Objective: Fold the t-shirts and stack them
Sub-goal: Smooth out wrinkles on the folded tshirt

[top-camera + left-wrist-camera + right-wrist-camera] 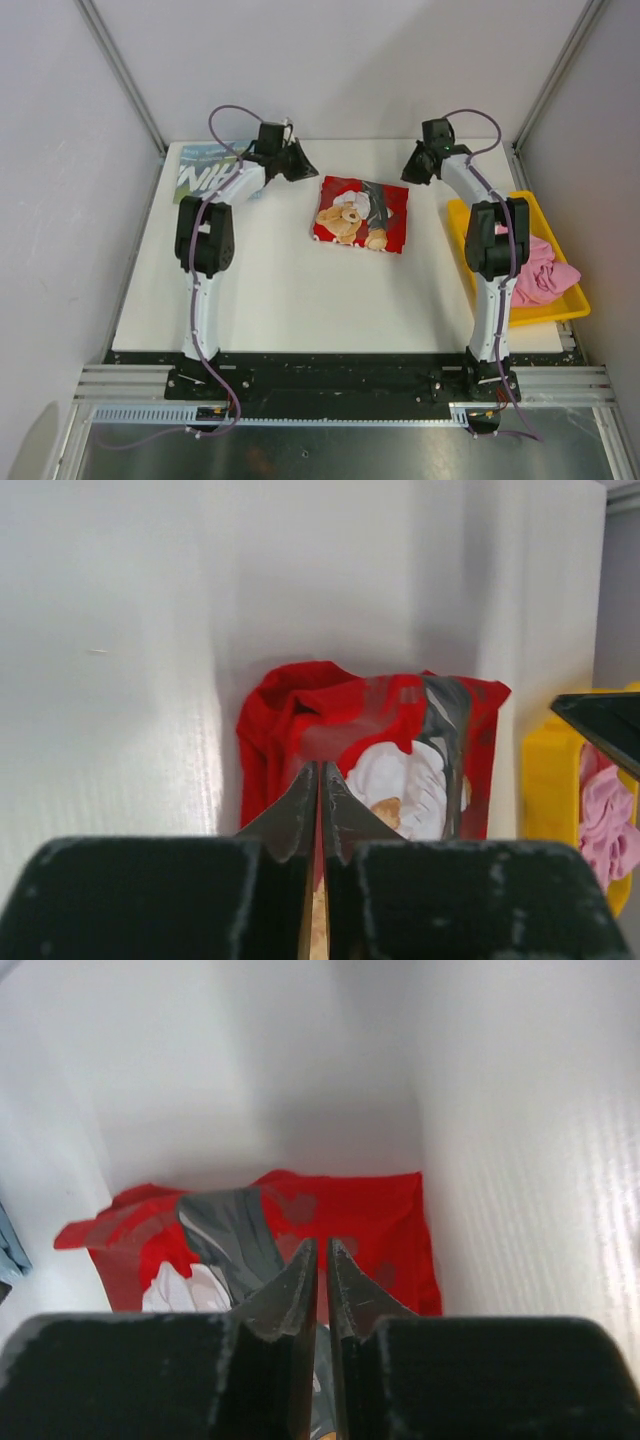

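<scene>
The red t-shirt (362,213) lies folded on the desk (270,290), but one edge looks bunched. It might flop open if the jaws catch it.

The left arm (205,240) reaches just left of the red t-shirt, and the right arm (490,240) just right of it. Both tip toward it. Both pairs of jaws are almost closed, with only a thin crack, and hold nothing.

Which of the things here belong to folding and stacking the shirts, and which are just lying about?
Part of the job:
- red shirt, folded, in the middle
- blue shirt, far left corner, under the left arm
- pink shirt, crumpled in the tray

Just lying about:
- yellow tray, only holding the pink shirt
</scene>
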